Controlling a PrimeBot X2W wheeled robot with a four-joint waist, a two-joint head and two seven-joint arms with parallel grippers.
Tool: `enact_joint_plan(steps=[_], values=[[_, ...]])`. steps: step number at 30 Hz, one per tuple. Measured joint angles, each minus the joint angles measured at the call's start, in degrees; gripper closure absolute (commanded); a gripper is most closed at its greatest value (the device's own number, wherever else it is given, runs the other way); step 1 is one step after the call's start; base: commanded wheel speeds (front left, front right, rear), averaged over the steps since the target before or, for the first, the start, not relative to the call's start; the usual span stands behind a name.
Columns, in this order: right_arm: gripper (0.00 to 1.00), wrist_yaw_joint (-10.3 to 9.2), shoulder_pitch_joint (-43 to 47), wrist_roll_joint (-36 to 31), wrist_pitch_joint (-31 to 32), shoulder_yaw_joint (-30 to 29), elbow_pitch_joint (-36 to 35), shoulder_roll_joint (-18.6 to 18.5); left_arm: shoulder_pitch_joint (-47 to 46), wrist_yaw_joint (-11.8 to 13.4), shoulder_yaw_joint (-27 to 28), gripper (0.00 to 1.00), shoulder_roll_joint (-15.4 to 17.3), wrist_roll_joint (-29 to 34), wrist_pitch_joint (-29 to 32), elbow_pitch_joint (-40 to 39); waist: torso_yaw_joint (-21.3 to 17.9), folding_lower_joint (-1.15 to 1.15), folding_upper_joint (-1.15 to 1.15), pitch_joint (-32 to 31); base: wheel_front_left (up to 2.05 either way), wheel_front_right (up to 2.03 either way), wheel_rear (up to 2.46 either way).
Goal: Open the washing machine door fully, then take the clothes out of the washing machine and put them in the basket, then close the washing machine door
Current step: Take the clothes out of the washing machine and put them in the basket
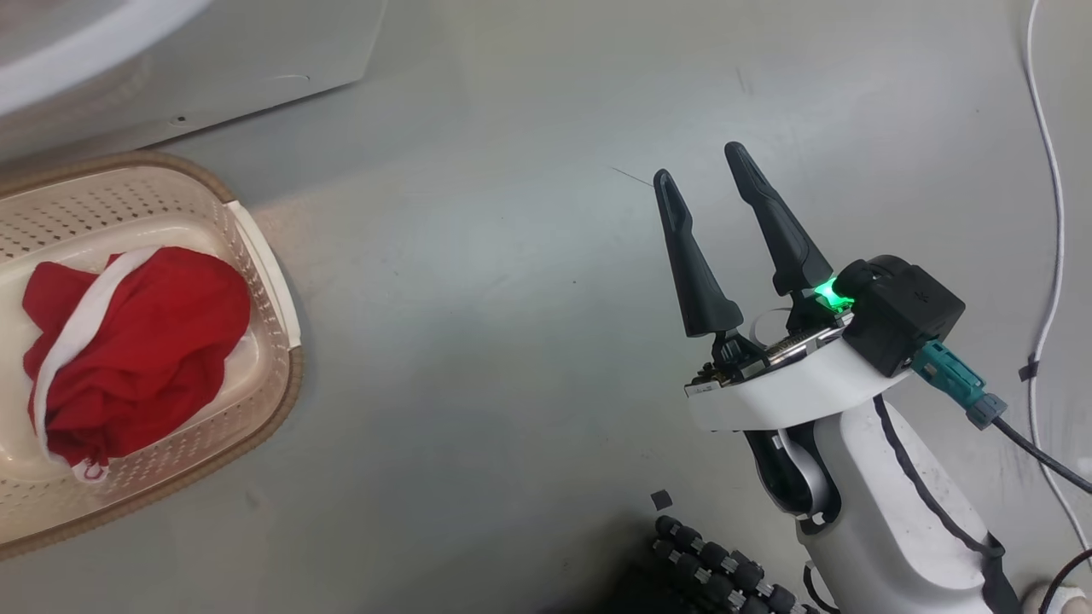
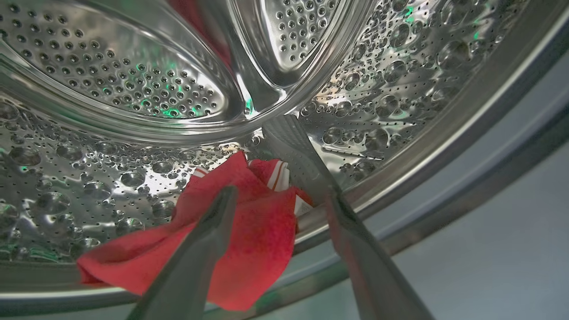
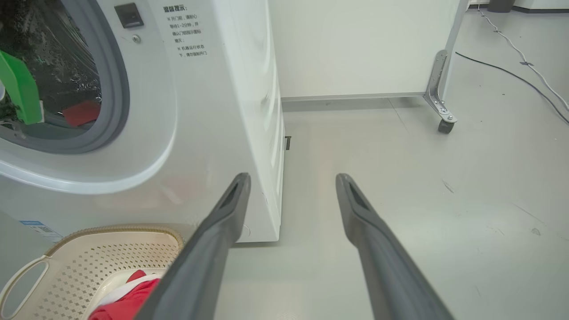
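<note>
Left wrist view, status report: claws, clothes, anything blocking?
Left claw open inside drum, over red garment, not gripping. Right claw open, hovering over floor. Second red garment in basket. Drum paddle close beside left claw.

Pale grey scuffed floor (image 3: 444, 231), white partition (image 3: 355, 44) on a caster (image 3: 444, 126), white cable (image 1: 1055, 183) trailing

Grey floor (image 1: 512, 341) under basket (image 1: 171, 200), washing machine (image 3: 213, 111), perhaps a white cable (image 1: 1055, 183)
</note>
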Motion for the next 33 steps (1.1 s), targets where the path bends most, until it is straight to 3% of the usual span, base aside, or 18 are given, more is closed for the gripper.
enact_joint_plan(steps=[14,21,22,23,24,33], values=[[0.0,-0.81,-0.96,0.07,0.0,0.62,-0.05,0.03,-6.36,-0.93,-0.42,0.0,5.02,2.83,8.13,6.09,-1.25,0.0,0.0,2.06,0.0,0.0,0.0],[0.0,-1.14,-1.09,0.07,0.0,1.04,-0.04,0.03,-8.68,-0.93,-0.37,0.0,4.69,2.61,14.67,8.38,-0.85,0.0,0.0,2.13,0.0,0.0,0.0],[0.0,-1.14,-1.18,0.07,0.0,1.05,-0.04,0.03,-8.96,-0.93,-0.51,0.3,4.58,2.61,14.91,8.43,-0.8,0.0,0.0,2.12,0.0,0.0,0.0],[0.0,-1.14,-1.29,0.07,0.0,1.08,-0.04,0.03,-9.25,-0.93,-0.69,0.69,4.49,2.63,15.22,8.44,-0.76,0.0,0.0,2.1,0.0,0.0,0.0],[0.0,-1.14,-1.36,0.07,0.0,1.09,-0.03,0.03,-9.54,-0.93,-0.96,1.0,4.46,2.66,15.22,8.42,-0.72,0.0,0.0,2.1,0.0,0.0,0.0],[0.0,-1.6,-2.11,-0.05,0.0,1.22,0.3,0.03,-11.09,-0.92,-1.25,1.0,2.81,2.49,14.33,8.16,-0.3,-0.01,0.0,1.83,0.0,0.0,0.0]])
